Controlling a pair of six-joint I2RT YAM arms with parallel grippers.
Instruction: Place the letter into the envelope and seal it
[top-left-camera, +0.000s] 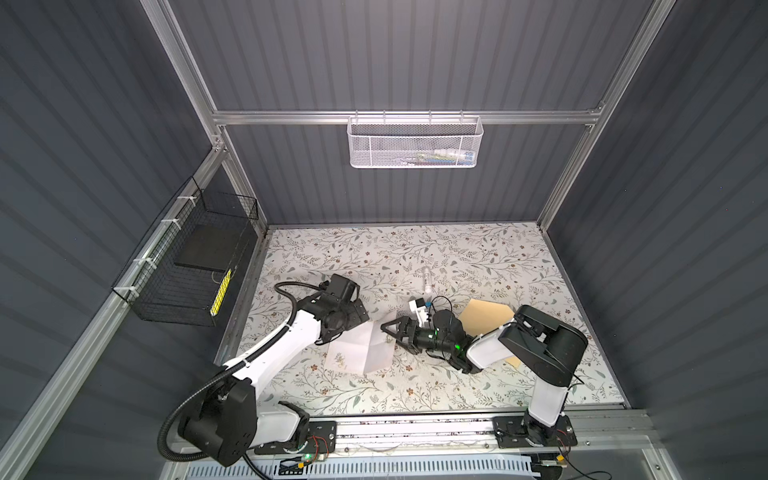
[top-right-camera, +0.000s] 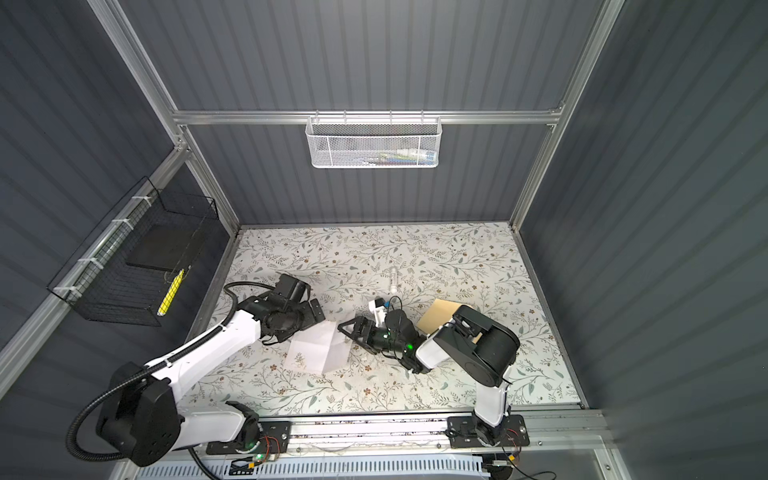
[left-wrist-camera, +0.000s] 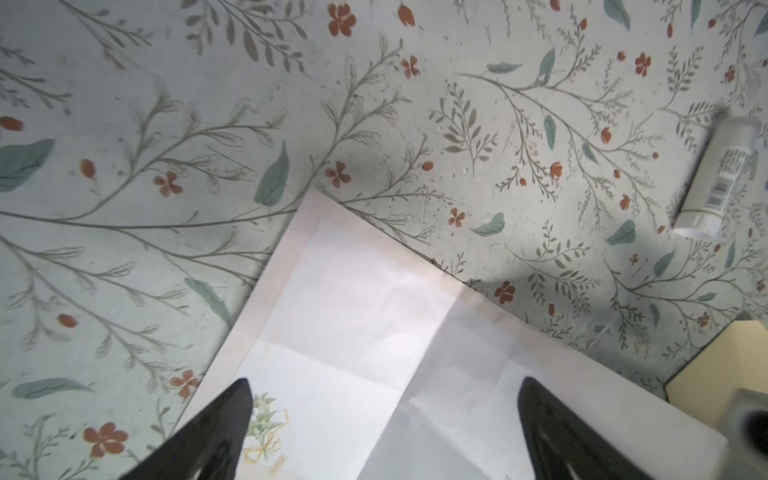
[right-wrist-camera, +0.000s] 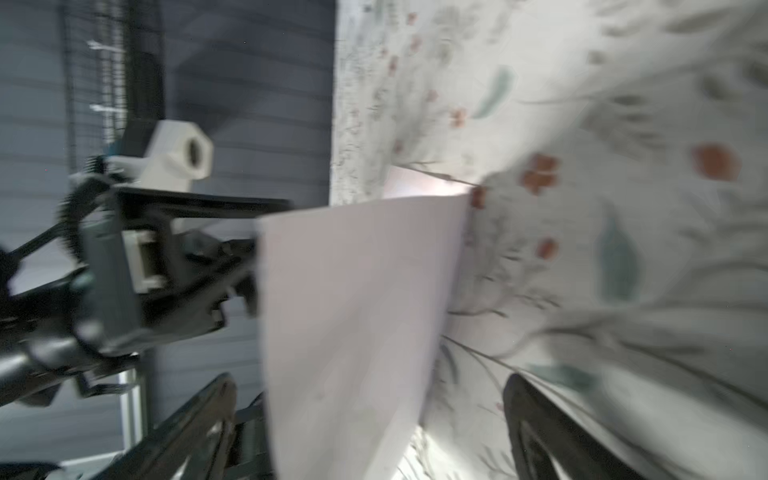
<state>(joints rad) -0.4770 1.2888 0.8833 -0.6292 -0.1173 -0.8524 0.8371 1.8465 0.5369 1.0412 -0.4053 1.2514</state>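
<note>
Across the floral desk (top-left-camera: 374, 249), boxed by grey walls (top-left-camera: 374, 62), the letter (top-left-camera: 357, 349) lies unfolded; the left gripper (left-wrist-camera: 384, 390) above it and the right gripper (right-wrist-camera: 370, 386) beside it gape wide; the right arm (top-left-camera: 540, 336) partly hides the envelope (top-left-camera: 486, 316).

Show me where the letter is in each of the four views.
Top view: letter, just below the middle, on the floral table cover.
Top view: letter, just below the middle.
Left wrist: letter, lower middle.
Right wrist: letter, centre, blurred.
Shared landmark: the floral table cover.
</note>
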